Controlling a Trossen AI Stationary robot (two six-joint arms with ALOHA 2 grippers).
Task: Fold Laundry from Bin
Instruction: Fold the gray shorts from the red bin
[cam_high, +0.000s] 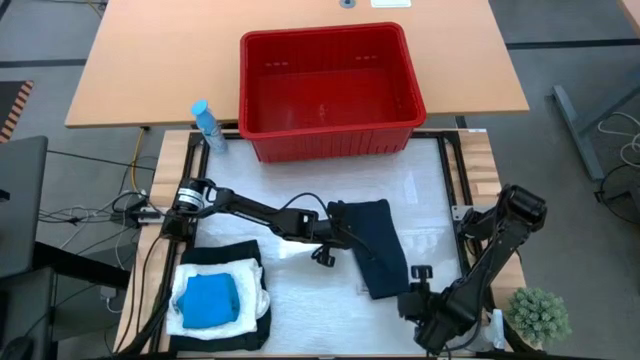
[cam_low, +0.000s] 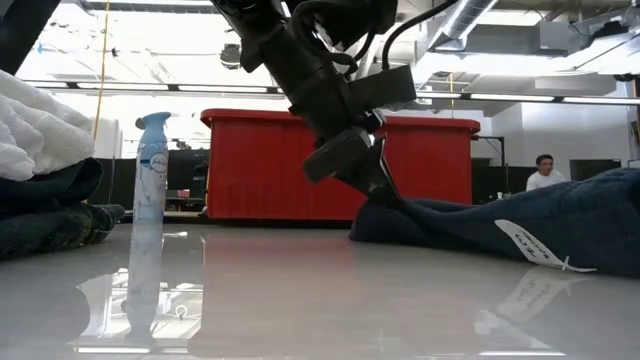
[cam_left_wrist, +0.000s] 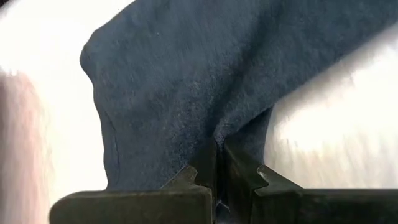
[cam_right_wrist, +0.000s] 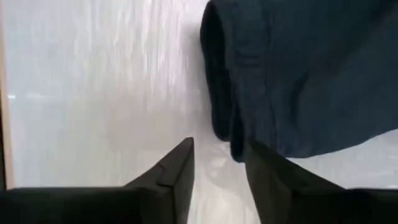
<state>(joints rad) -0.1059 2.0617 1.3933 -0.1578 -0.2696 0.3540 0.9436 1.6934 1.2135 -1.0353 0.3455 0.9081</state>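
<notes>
Left pincer (cam_left_wrist: 216, 163) pinches soft dark garment (cam_left_wrist: 205, 81); right pincer (cam_right_wrist: 219, 163) parted, empty.

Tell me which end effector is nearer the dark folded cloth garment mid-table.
Left. The left end effector is shut on the dark folded cloth garment's edge; the right end effector sits open just off its near corner, not touching.

Bright, even light falls from overhead; ceiling strip lights (cam_low: 120, 88) show in the low view. The glossy white counter (cam_high: 330, 300) glares and mirrors the spray bottle (cam_low: 151, 200) and the red bin (cam_low: 250, 165). Shadows are soft and short. Both wrist views are streaked with blur, the counter washed out to white beside the dark garment (cam_left_wrist: 205, 81).
</notes>
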